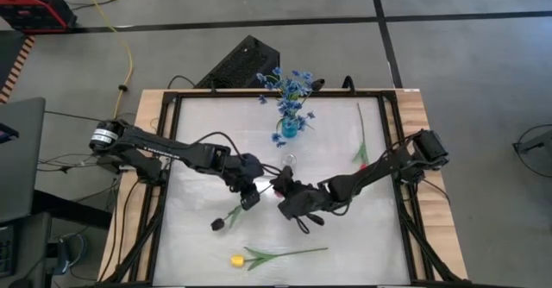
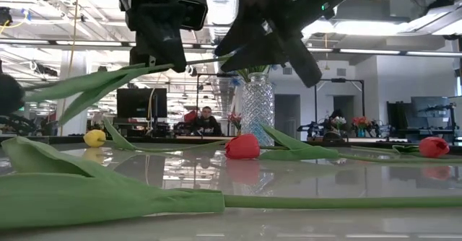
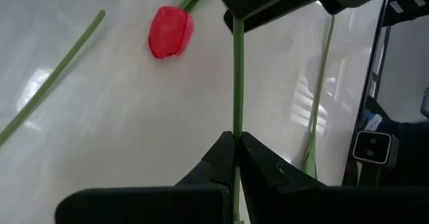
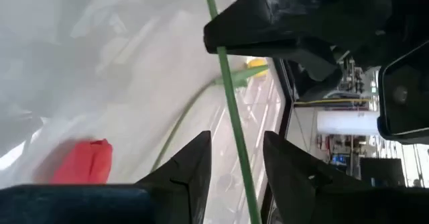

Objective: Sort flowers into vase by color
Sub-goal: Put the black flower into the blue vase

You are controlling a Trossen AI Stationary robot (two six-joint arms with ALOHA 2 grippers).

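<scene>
Two red tulips (image 1: 360, 159), two yellow tulips (image 1: 237, 260) are counted on the table (image 1: 345, 228); a dark-bloomed stem (image 3: 237, 83) is clamped by the left gripper (image 3: 237, 147), straddled by the half-open right gripper (image 4: 236, 153).

Red case (image 1: 33, 5) on floor, yellow cable (image 1: 126, 42), person (image 2: 207, 120) behind table
</scene>
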